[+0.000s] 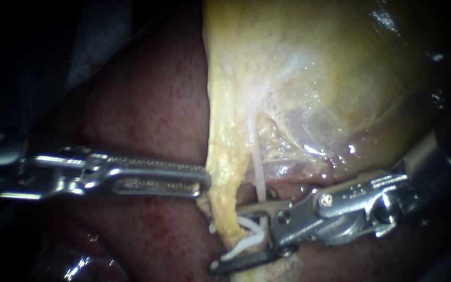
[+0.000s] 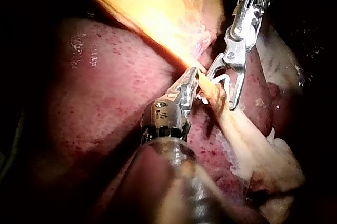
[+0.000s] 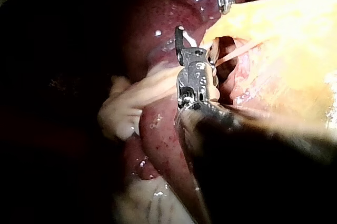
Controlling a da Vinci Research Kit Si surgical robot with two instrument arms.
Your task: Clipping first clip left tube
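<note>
Presently, the left instrument (image 1: 204, 180) is seen lying over the liver (image 1: 147, 104). Its long ribbed claw is clenched on the edge of the yellow band (image 1: 225, 172) that hangs from the gallbladder (image 1: 314, 68). In the left wrist view the band is shown taut, a straight strip from the gallbladder to that claw.

The right instrument (image 1: 225, 239) is found at the band's lower end, just beside the left claw but not touching it. Its claw stands wide, and a white clip (image 1: 249, 241) is seated in it, touched by both jaws. The claw is therefore recorded as grasping the clip. The clip is unclosed and its legs are spread. The band's lower end lies between the spread jaws, against the clip.

A thin pale tube (image 1: 257, 172) is noted just beside the band, on the right instrument's side. It runs down from the gallbladder and passes behind the upper jaw. A small gap is seen between band and tube. Whether the clip's legs reach round the tube cannot be told. Which strand is the task's left tube cannot be settled from the endoscope view.

In the right wrist view the tube is seen crossing a hollow just beside the claw.
</note>
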